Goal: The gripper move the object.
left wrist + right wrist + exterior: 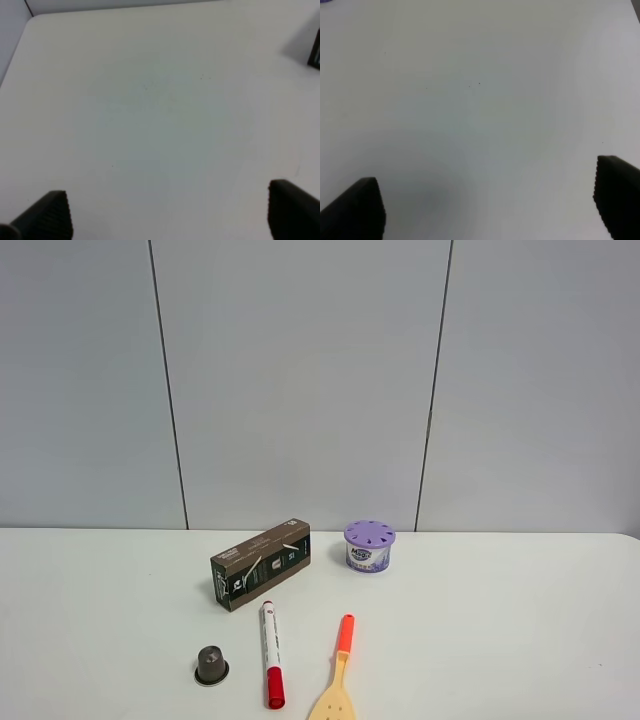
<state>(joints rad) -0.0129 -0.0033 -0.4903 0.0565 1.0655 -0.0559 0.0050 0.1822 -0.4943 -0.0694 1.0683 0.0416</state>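
Near the table's (500, 590) front edge, the marker pen (272, 654) lies untouched beside the spatula (339, 672), which could be grasped mistakenly. Both left gripper (167, 212) and right gripper (487, 207) are held spread apart over bare surface.

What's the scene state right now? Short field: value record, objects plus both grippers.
surface: white table
target: marker pen, white with red cap, lying flat, untouched
right of pen: spatula, orange handle, apart from the pen
left of pen: small dark capsule
behind pen: dark box, angled
right of box: purple-lidded tub
left gripper: open, empty, over bare table
right gripper: open, empty, over bare table
arms in high view: not visible
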